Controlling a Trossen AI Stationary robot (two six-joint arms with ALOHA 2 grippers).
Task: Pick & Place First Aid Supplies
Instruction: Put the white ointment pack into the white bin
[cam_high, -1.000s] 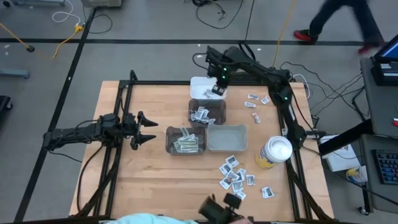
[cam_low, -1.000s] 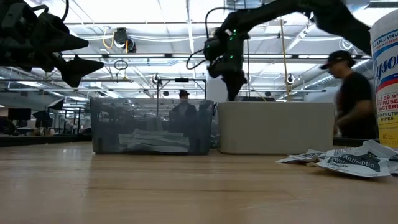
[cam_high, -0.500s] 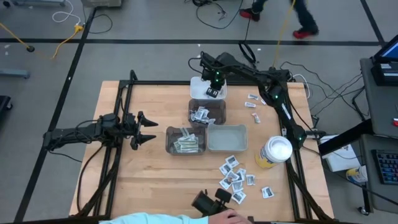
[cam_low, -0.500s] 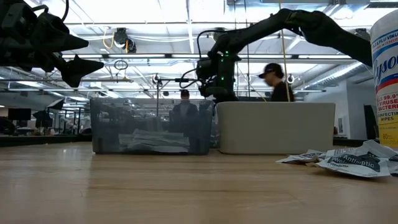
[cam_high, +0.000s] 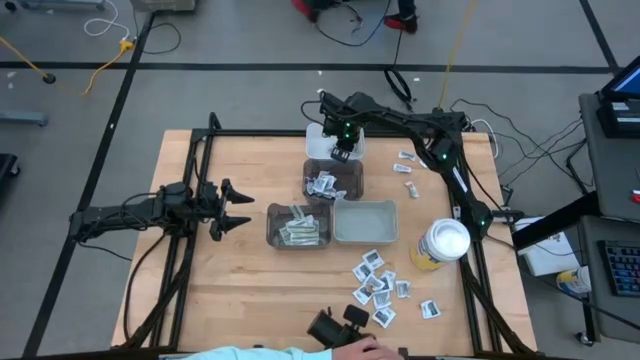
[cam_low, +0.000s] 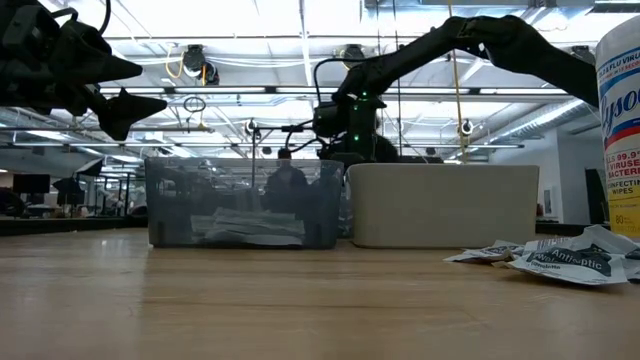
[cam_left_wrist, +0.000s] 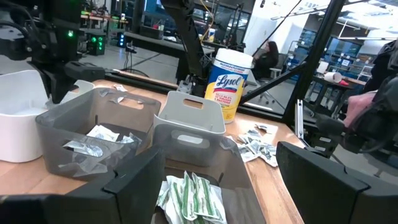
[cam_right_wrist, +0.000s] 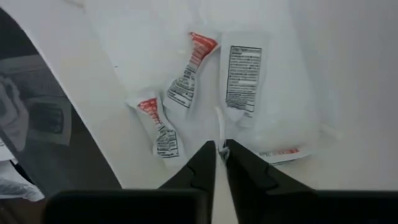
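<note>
White plastic walled the far bin (cam_high: 322, 135) where the right gripper (cam_right_wrist: 220, 151) hung low, its fingers nearly together, pinching a thin packet (cam_right_wrist: 220, 127) edge-on above other packets (cam_right_wrist: 244, 70), seemingly to drop it there, while the left gripper (cam_high: 236, 208) waited spread.

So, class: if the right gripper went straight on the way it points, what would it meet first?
Probably the white bin's floor, where red-marked packets lie; the right gripper pinches a thin white packet.
</note>
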